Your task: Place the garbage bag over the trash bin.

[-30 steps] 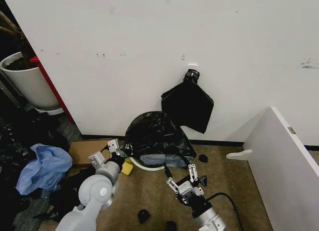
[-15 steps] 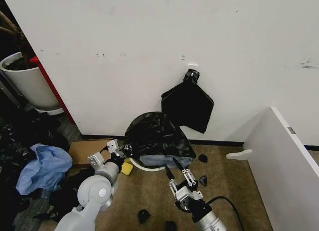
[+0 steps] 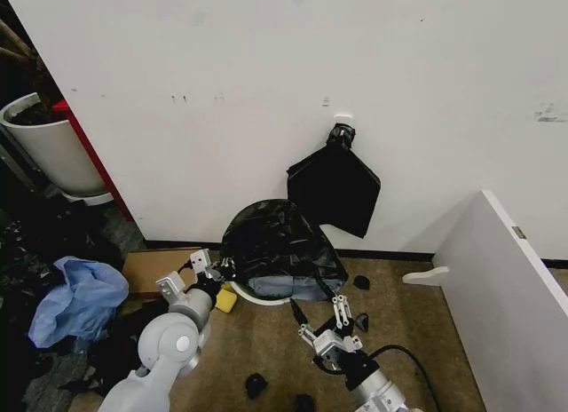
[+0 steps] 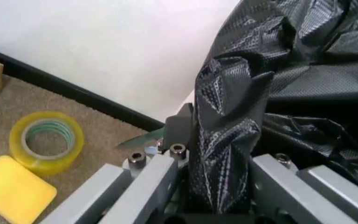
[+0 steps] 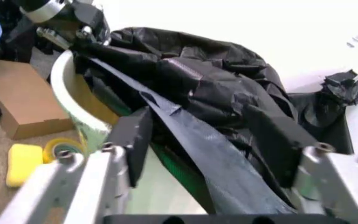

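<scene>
The white trash bin (image 3: 259, 297) stands upright on the carpet by the wall, its rim (image 5: 67, 93) facing up. The glossy black garbage bag (image 3: 277, 243) is draped over it. My left gripper (image 3: 209, 272) sits at the bin's left edge, shut on a bunched fold of the garbage bag (image 4: 229, 140); the left gripper (image 5: 73, 23) also appears in the right wrist view. My right gripper (image 3: 321, 325) hovers just in front of the bin, open. A taut strip of the garbage bag (image 5: 191, 135) runs through the wide gap between its fingers (image 5: 132, 135).
A yellow tape roll (image 4: 45, 142) and yellow sponge (image 4: 11, 193) lie beside the bin, next to a cardboard box (image 3: 146, 270). Blue cloth (image 3: 80, 297) and a white planter (image 3: 49, 150) are left. A clipped black bag hangs on the wall. A white board (image 3: 501, 288) stands right.
My right gripper turned near the bag's lower edge and closed its fingers a little. The left gripper and the bin stayed put.
</scene>
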Controlling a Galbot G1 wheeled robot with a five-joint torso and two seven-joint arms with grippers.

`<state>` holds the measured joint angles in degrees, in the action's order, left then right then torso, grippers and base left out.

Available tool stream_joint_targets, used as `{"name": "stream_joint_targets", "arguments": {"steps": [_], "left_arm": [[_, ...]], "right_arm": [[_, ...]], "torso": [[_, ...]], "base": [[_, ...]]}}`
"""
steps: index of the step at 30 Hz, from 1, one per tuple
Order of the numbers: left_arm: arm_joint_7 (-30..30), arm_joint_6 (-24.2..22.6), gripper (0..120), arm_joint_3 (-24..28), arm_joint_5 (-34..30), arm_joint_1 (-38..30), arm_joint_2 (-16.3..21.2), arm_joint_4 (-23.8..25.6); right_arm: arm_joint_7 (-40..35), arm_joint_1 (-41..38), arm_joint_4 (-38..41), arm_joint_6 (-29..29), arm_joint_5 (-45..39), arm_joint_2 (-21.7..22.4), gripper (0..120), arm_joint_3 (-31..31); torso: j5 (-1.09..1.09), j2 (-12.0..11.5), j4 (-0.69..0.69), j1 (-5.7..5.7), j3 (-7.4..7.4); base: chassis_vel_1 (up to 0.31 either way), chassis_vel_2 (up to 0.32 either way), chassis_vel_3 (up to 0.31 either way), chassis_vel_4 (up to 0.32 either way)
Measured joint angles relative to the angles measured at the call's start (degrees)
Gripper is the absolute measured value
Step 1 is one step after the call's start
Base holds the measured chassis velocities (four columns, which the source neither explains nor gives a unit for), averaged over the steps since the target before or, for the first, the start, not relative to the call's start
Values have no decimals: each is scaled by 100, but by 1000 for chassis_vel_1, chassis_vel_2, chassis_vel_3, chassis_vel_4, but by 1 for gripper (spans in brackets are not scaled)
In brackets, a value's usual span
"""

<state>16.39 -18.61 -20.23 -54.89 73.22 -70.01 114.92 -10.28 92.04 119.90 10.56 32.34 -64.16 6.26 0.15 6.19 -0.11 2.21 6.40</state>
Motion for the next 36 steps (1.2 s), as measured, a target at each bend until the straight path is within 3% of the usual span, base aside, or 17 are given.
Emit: {"name": "stream_joint_targets", "arguments": {"steps": [14, 20, 23, 26, 30, 36], "left_arm": [[13, 0, 1, 42, 38, 21, -65, 14], [32, 0, 1, 15, 19, 23, -66, 57], [91, 0, 1, -45, -80, 3, -69, 77], [165, -7, 1, -152, -342, -26, -71, 149], [221, -67, 1, -213, -565, -8, -71, 268], [439, -385, 1, -349, -1157, 117, -63, 658]], "right_arm": [[-125, -170, -351, 553, -271, -168, 1, -113], [-77, -174, -501, 901, -300, -211, 0, -114], [372, -196, -664, 1681, -602, -212, 0, -81], [1380, -206, -923, 2516, -1076, -185, 0, 48], [1948, -261, -1167, 2796, -1198, -203, 0, 155], [1990, -484, -1711, 2755, -602, -355, 0, 502]], "torso": [[0, 0, 0, 0, 0], [0, 0, 0, 0, 0], [0, 0, 0, 0, 0], [0, 0, 0, 0, 0], [0, 0, 0, 0, 0], [1, 0, 0, 0, 0]], "base": [[0, 0, 0, 0], [0, 0, 0, 0], [0, 0, 0, 0], [0, 0, 0, 0], [0, 0, 0, 0], [0, 0, 0, 0]]}}
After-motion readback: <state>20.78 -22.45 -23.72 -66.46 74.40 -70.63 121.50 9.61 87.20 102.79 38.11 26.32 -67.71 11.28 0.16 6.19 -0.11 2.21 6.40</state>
